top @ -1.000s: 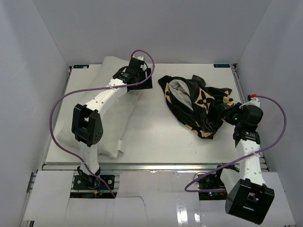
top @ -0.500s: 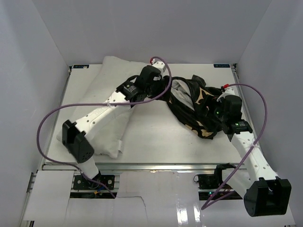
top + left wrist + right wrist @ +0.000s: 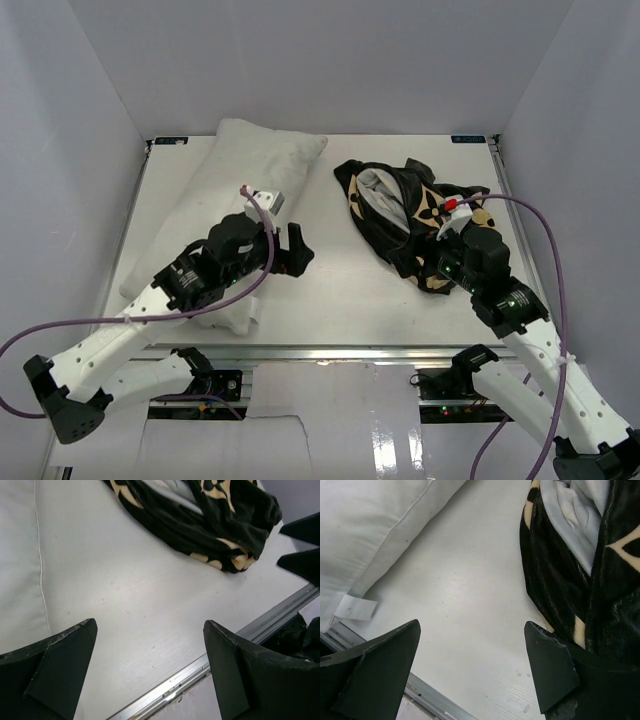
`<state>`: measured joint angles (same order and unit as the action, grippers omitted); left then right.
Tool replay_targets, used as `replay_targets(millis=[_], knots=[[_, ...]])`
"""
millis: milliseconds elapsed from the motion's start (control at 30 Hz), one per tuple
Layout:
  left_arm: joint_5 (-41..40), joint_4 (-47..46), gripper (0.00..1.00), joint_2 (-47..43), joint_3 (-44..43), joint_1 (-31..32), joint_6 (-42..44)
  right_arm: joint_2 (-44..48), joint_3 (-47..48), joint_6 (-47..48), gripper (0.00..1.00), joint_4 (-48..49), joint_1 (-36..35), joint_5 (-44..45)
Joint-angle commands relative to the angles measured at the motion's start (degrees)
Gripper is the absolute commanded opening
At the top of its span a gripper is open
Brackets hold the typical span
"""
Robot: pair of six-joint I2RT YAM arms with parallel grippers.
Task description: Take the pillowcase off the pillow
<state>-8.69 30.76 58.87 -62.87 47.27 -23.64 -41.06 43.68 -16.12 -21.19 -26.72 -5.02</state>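
The black, flower-printed pillowcase lies crumpled at the centre right of the overhead frame, pale lining showing. It is off the white pillow, which stretches down the left of the tabletop, and the 2 lie apart. The left gripper hovers over bare tabletop beside the pillow's lower end, jaws wide apart and empty. The right gripper hangs at the pillowcase's lower edge, jaws likewise apart, holding nothing.
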Motion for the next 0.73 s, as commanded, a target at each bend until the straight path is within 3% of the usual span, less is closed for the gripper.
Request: replay_targets(millis=[0,167,267,467,700], knots=[[2.45,-2.46,0.98,-9.28,7.57,0.20,-2.11,4.75,-3.15,2.32,0.90,0.01,-0.35,-1.48],[6.39,-5.97,0.98,-25.34,17.59,0.37,-4.83,11.60,-10.10,1.71,0.90,5.89,-0.35,-7.37],[6.67,-7.56,0.98,-30.38,20.24,0.46,-5.37,13.72,-12.56,1.18,0.90,6.78,-0.35,-7.47],[5.52,-6.33,0.98,-31.01,20.86,0.46,-6.15,13.99,-13.80,1.61,0.90,7.30,-0.35,-4.65],[5.52,-5.98,0.98,-25.48,20.86,0.46,-6.42,14.69,-13.71,2.32,0.90,7.57,-0.35,-5.36]])
